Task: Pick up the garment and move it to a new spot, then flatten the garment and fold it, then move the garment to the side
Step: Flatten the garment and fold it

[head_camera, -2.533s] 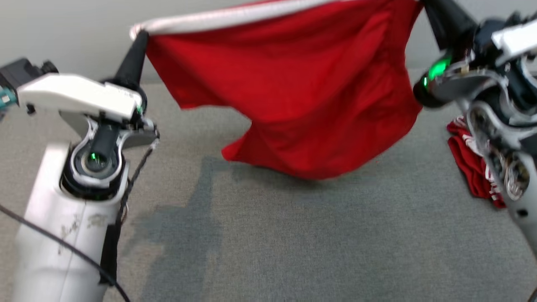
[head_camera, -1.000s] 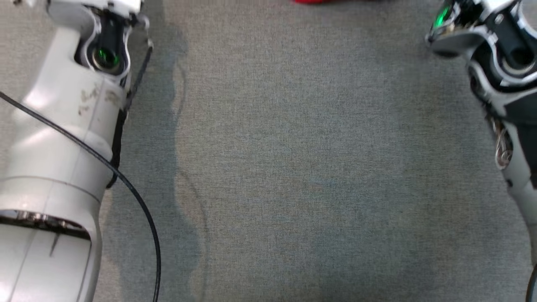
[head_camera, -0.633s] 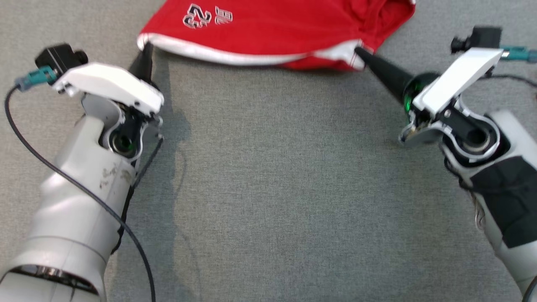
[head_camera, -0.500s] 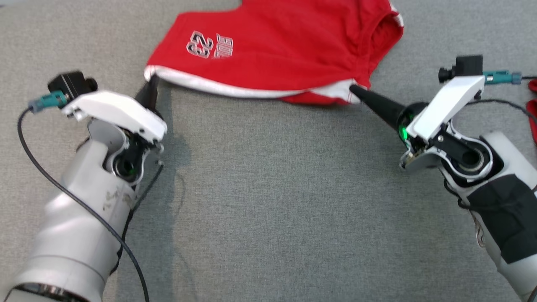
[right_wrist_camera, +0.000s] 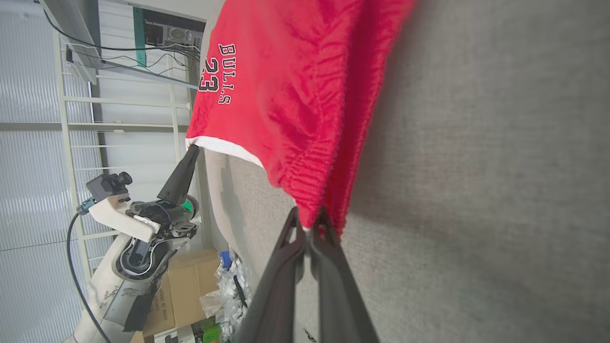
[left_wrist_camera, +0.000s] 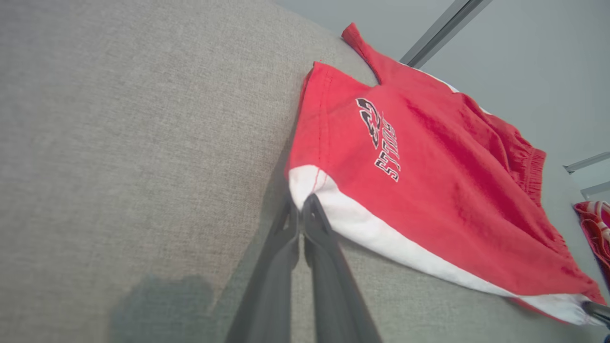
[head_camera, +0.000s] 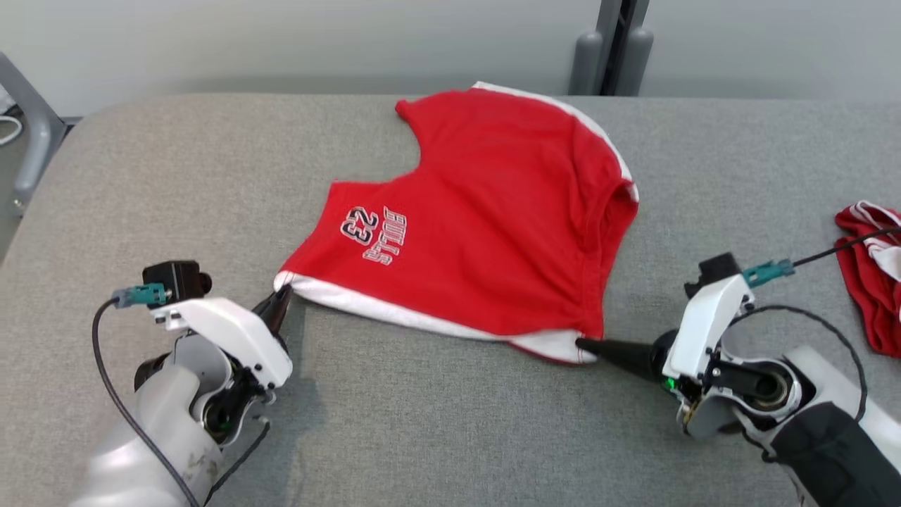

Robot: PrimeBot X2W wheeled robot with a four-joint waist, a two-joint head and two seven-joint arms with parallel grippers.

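Red shorts (head_camera: 479, 232), apparently light and limp, spread on the grey table (head_camera: 176, 176), their two white-trimmed near corners, likely the best holds, pinched between the closed jaws of the left gripper (head_camera: 280, 301) and the right gripper (head_camera: 586, 344).

Pale grey forearms (head_camera: 144, 451) bear white wrist housings (head_camera: 236, 338), teal-plugged black cables (head_camera: 104, 384), green lights (head_camera: 666, 384) and dark fingers (head_camera: 619, 352).

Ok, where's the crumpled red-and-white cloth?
Head view: the crumpled red-and-white cloth lies at the grey fabric table's right edge, past the right gripper.
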